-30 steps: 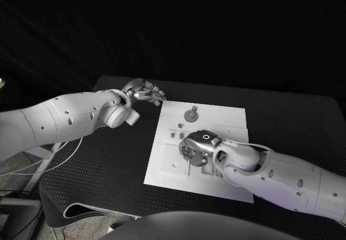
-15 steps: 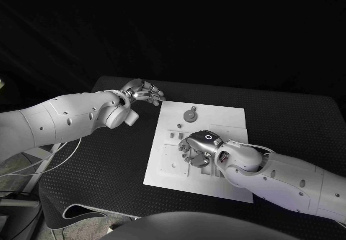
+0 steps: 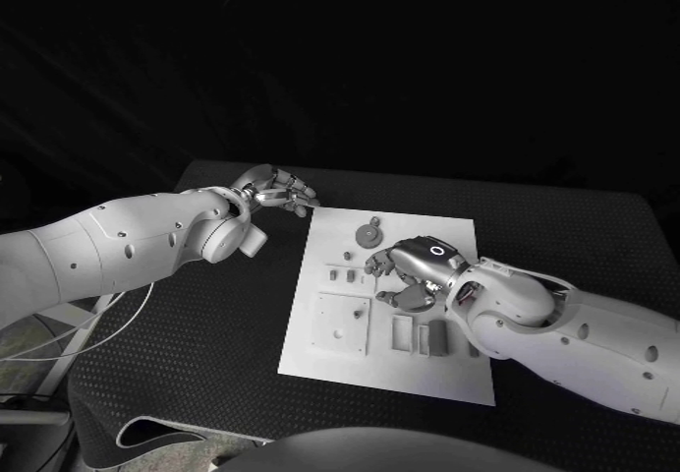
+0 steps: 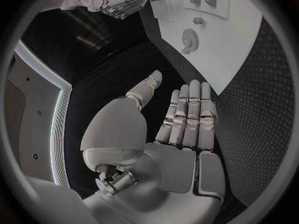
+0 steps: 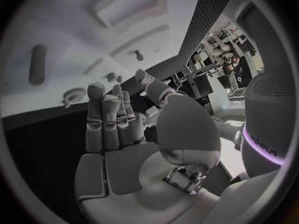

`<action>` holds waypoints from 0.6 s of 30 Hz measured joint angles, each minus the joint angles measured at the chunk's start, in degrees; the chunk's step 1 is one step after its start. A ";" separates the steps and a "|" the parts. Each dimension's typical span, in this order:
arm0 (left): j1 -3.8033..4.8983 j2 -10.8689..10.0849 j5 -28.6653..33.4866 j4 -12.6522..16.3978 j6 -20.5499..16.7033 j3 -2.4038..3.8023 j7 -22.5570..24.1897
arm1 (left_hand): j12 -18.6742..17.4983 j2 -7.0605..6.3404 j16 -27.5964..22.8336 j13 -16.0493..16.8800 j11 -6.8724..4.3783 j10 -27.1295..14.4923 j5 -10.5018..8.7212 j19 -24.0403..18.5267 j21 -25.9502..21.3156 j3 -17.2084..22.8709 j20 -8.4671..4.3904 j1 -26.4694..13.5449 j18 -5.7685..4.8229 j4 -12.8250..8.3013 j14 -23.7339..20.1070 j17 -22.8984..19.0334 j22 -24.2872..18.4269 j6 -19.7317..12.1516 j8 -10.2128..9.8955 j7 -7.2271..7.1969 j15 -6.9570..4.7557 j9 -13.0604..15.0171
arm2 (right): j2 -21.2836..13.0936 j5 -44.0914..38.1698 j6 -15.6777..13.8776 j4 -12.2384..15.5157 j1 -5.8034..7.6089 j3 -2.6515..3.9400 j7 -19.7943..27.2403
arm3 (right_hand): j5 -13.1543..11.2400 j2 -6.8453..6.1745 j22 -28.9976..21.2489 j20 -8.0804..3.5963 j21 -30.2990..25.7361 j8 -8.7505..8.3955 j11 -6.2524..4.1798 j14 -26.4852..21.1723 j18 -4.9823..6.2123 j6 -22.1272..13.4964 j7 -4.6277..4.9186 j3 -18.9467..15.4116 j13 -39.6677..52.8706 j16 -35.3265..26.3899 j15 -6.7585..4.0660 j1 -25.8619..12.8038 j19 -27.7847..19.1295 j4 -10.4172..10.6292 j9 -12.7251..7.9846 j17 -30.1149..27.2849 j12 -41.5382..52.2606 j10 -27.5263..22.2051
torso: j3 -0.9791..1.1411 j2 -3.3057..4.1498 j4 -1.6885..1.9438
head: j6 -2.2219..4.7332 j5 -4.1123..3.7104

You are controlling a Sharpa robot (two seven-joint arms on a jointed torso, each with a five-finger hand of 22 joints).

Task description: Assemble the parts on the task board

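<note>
White and flat, the task board [image 3: 324,346] lay mid-table, its grey parts [image 3: 369,234] spread across it. The right hand [image 3: 408,271] hovered over the board's centre, fingers loosely apart, holding nothing. The left hand [image 3: 278,187] waited off the board's eleven o'clock corner, also empty, fingers extended. A careless descent risked knocking nearby small pieces out of their seats.

**Count on the table**

One task board [image 3: 329,349]. One round grey part [image 3: 368,234] beyond the right hand [image 3: 411,267]; two upright rectangular parts [image 3: 420,336] just near of it; several small pieces [image 3: 340,276] beside it, too small to count. Two hands, the left hand [image 3: 278,187] included.
</note>
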 measured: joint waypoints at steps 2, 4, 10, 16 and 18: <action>0.00 0.00 0.00 -0.14 0.00 0.00 0.02 | 0.00 0.00 0.00 0.00 0.00 0.00 0.00 0.00 0.00 0.00 0.00 0.00 0.00 0.00 0.00 0.00 0.00 0.00 0.00 0.00 0.00 0.00 | -1.49 0.55 -0.05 0.40 1.11 0.49 0.08 | 0.00 0.00 0.00 -0.08 0.00 0.00 0.10 0.01 0.00 0.00 0.00 -0.07 0.00 0.00 0.00 0.00 0.09 -0.07 0.00 0.00 0.00 0.09 | 0.00 0.01 -0.05 | 0.28 -0.29; 0.00 0.00 0.00 -0.22 -0.01 0.00 0.05 | 0.00 0.00 0.00 0.00 0.00 0.00 0.00 0.00 0.00 0.00 0.00 0.00 0.00 0.00 0.00 0.00 0.00 0.00 0.00 0.00 0.00 0.00 | -2.71 1.09 0.03 0.48 2.07 0.64 0.17 | 0.00 0.00 0.00 -0.08 0.00 0.00 0.10 0.01 0.00 0.00 0.00 -0.30 0.00 0.00 0.00 0.00 0.10 0.17 -0.02 0.00 0.00 0.10 | 0.00 0.00 -0.12 | 0.56 -0.53; 0.00 0.03 0.01 -0.37 -0.01 -0.01 0.12 | 0.00 0.00 -0.22 -0.05 0.00 0.00 0.00 0.00 0.00 0.00 0.00 0.00 0.00 0.00 0.00 0.06 -0.05 0.00 0.00 0.00 0.00 0.01 | -5.58 2.26 0.82 0.39 3.50 0.91 0.65 | 0.00 -0.78 0.00 -0.07 0.00 0.00 0.09 0.01 0.00 -0.10 -0.12 -0.78 -0.01 0.00 0.00 -0.78 0.11 0.64 -0.15 0.00 0.00 0.10 | 0.07 -0.04 -0.42 | 1.16 -0.89; 0.00 -0.01 0.04 -0.57 -0.01 -0.01 0.15 | 0.00 0.00 -0.22 -0.05 0.00 0.00 0.00 0.00 0.00 0.01 0.00 0.00 0.00 -0.01 0.00 0.09 -0.05 0.00 0.00 0.00 0.00 -0.04 | -6.50 2.47 3.22 -0.43 3.51 0.87 0.81 | 0.00 -2.19 0.00 0.06 -0.23 0.00 -0.02 -0.32 0.00 -1.02 -1.02 -1.25 -0.46 0.00 0.32 -2.19 0.13 1.11 -0.32 -0.01 -0.41 -0.21 | 0.13 -0.05 -0.43 | 1.42 -1.15; 0.00 -0.04 0.05 -0.60 -0.01 -0.01 0.16 | 0.00 0.00 -0.22 -0.05 0.00 0.00 0.00 0.00 0.00 0.01 0.00 0.00 0.00 -0.01 0.00 0.12 -0.05 0.00 0.00 0.00 0.00 -0.04 | -6.68 2.39 4.13 -0.75 3.51 0.86 0.81 | 0.00 -2.56 0.00 0.34 -0.23 0.00 0.00 -0.53 0.00 -1.38 -1.35 -1.15 -0.61 0.00 0.51 -2.56 -0.15 1.68 -0.42 -0.01 -0.41 -0.47 | 0.13 -0.04 -0.41 | 1.44 -1.22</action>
